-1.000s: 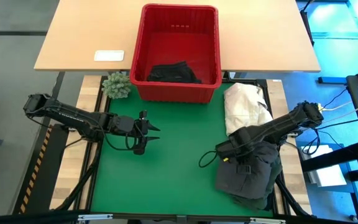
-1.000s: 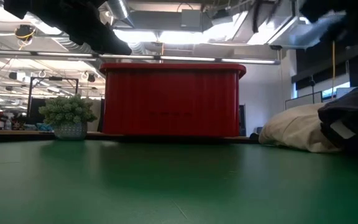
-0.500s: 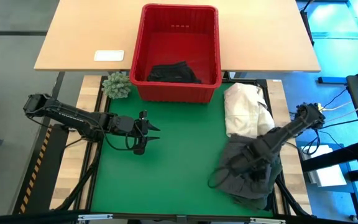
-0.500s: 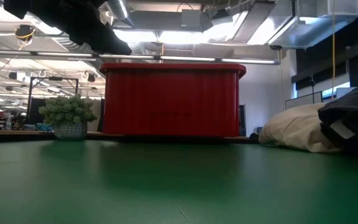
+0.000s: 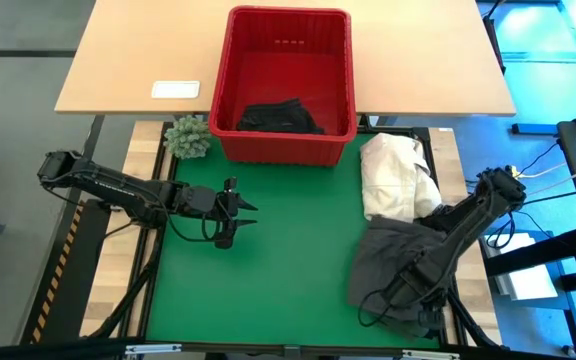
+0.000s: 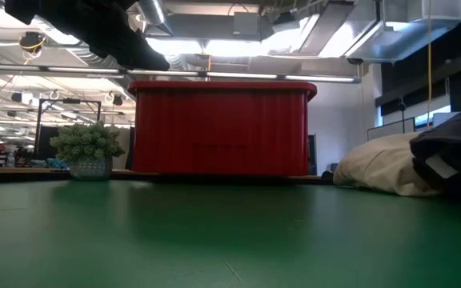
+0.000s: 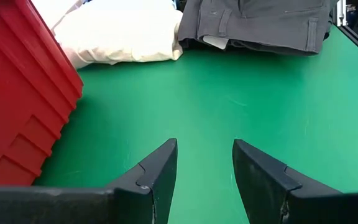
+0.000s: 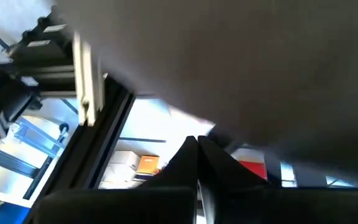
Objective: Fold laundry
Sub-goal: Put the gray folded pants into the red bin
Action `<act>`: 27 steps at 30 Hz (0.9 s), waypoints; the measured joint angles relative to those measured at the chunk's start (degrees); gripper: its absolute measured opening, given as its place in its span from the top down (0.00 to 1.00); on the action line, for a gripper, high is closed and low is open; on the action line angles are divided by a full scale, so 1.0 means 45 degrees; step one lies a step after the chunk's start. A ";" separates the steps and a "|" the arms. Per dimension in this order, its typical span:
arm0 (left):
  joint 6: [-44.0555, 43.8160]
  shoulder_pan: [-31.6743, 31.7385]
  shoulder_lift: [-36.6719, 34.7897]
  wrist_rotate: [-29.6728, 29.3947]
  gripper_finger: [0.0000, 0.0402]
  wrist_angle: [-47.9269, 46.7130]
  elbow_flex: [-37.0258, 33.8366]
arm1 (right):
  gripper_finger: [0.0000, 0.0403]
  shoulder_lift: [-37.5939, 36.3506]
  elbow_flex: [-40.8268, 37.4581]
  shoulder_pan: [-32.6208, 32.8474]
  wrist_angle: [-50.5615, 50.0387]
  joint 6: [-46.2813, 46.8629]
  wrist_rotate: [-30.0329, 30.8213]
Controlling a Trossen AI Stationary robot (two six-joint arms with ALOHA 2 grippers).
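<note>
Dark grey soft cloth garment (image 5: 393, 262): heaped at table's right edge, beside cream-white cloth heap (image 5: 393, 175) | right gripper (image 5: 403, 297): fingers together, now swept down over near side, cloth lying much as before | left gripper (image 7: 204, 163): parted, empty, mid-table | fold barely begun

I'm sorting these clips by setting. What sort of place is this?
Probably a robotics lab in an open office or workshop: the green work mat sits on a metal frame, exposed ceiling ducts and strip lights run overhead, and desks fill the room behind.
</note>
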 joint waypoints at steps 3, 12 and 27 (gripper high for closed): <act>-0.0010 0.0000 0.0004 0.0025 0.63 0.0000 0.0000 | 1.00 0.0000 -0.1254 -0.0020 0.1323 0.0318 -0.0253; -0.0015 0.0000 0.0005 0.0053 0.63 0.0000 0.0000 | 1.00 -0.0048 -0.4147 -0.0020 0.4486 0.0660 -0.0563; 0.0306 0.0000 0.0002 0.0053 0.63 0.0585 0.0000 | 1.00 0.0469 -0.5691 -0.0778 0.7202 0.0270 -0.0416</act>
